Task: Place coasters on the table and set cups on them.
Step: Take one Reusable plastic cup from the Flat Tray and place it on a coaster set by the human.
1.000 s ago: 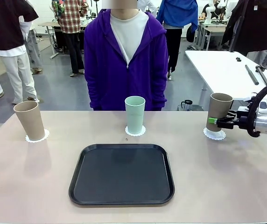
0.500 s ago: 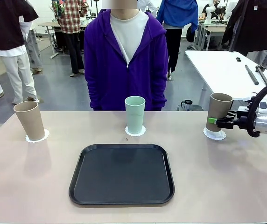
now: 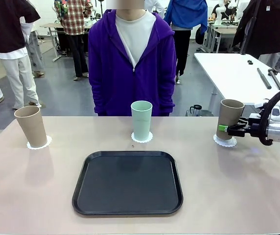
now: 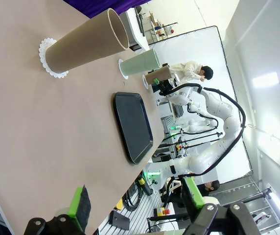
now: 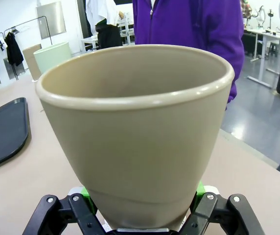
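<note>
Clamping the right-hand beige cup [image 3: 230,119] low on its wall, the right gripper [image 3: 226,129] had its green-padded fingers [image 5: 199,189] pressed against both sides; in the right wrist view the cup's body hid most of each pad and its own base. From the front, that cup was over a white coaster [image 3: 225,141] of which just the scalloped near edge showed past the fingers; whether the base rested fully on the paper could not be told. The right arm was cut off at the picture's right edge.

The left gripper [image 4: 136,204] hung past the tabletop's [image 3: 238,196] edge with fingers apart and nothing between them; their lower parts were cropped.

The mint green cup [image 3: 141,120] stood upright on its coaster [image 3: 142,137] at the far middle, just beyond the black tray [image 3: 128,182]. The left beige cup [image 3: 31,126] stood on a third coaster [image 3: 39,144], leaning slightly as the lens drew it.

A tiny dark speck [image 3: 131,146] near the tray's far rim was too small to identify.

The tabletop was smooth beige-tan, matte, faintly shadowed. Behind it stood a person in a purple hoodie [image 3: 132,63], arms down. Farther off were a white table [image 3: 238,73], grey floor, and other people.
</note>
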